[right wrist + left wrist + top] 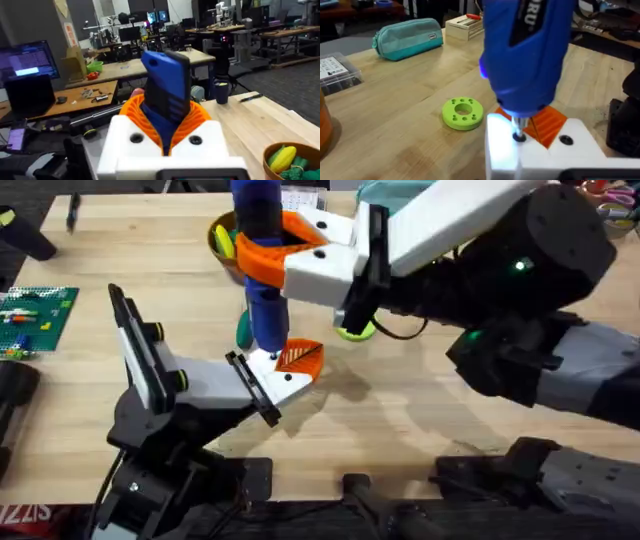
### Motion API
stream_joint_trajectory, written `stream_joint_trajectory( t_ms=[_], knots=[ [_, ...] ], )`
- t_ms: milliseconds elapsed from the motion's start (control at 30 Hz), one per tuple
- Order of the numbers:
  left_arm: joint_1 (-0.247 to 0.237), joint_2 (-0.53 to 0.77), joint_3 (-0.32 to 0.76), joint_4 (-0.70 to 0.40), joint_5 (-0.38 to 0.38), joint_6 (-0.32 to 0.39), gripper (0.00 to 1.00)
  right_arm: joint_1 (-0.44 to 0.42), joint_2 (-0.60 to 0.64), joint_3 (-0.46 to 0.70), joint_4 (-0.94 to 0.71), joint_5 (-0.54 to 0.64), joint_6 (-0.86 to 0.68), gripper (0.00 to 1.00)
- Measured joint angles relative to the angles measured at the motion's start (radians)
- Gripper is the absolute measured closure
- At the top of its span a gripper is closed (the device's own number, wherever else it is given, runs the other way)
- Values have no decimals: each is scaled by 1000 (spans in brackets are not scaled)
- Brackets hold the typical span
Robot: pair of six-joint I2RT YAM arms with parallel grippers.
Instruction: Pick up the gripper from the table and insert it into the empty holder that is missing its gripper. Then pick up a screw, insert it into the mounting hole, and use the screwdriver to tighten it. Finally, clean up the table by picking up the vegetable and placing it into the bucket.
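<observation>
**Screwdriver on the screw: a slip is the risk**

The right pincer (pixel 300 255) is clamped on the thick blue cylindrical screwdriver (pixel 262 270), which stands upright with its bit on the screw in the white finger piece of the black jointed holder (pixel 215 380). The small white finger piece with the orange ribbed pad (pixel 298 357) sits already at the holder's end. I think the bit may slide out of the screw head if the tool tilts, or the pressure may push the holder aside. The left pincer has the white finger piece at its end, under the bit.

I count one screwdriver, one holder, one green plastic ring with holes (pixel 462 113) on the wooden tabletop (pixel 420 410), and one bowl with vegetables (pixel 290 157).
</observation>
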Motion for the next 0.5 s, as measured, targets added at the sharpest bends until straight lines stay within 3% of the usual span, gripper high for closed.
stream_joint_trajectory(
  t_ms=[167,400,500],
  knots=[
    [0,0,0,1,0,0,983,0,0,0,19,0,0,954],
    [0,0,0,1,0,1,982,0,0,-1,223,-4,27,956],
    [0,0,0,1,0,1,983,0,0,-1,207,-5,31,956]
  ],
)
